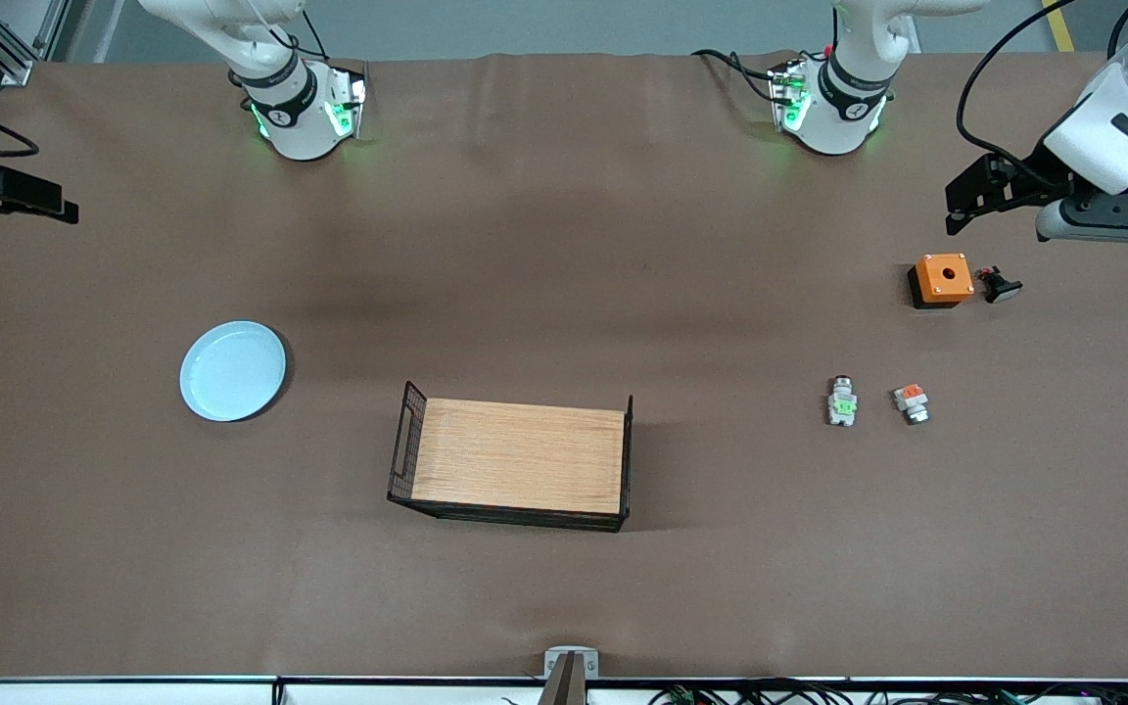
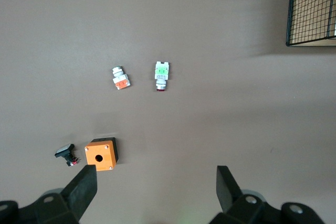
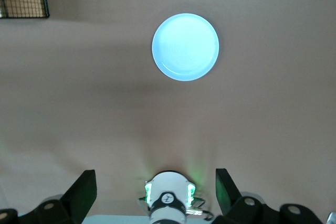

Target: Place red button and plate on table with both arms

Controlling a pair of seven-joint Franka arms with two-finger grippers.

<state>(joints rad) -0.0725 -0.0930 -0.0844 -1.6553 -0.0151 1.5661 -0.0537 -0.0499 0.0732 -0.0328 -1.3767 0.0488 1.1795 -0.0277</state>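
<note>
The red button (image 1: 843, 401), a small white-grey block with a green middle, lies on the brown table (image 1: 564, 294) toward the left arm's end; it also shows in the left wrist view (image 2: 161, 73). The pale-blue plate (image 1: 232, 371) lies flat on the table toward the right arm's end, and also shows in the right wrist view (image 3: 185, 47). My left gripper (image 1: 980, 194) hangs open and empty, high over the table beside the orange box, fingers wide apart (image 2: 156, 192). My right gripper (image 1: 21, 196) is open and empty, high up at the right arm's end (image 3: 156, 195).
A similar block with an orange-red top (image 1: 912, 402) lies beside the button. An orange box with a hole (image 1: 941, 280) and a small black part (image 1: 1000, 286) lie farther from the front camera. A wooden tray with black wire ends (image 1: 515, 455) stands mid-table.
</note>
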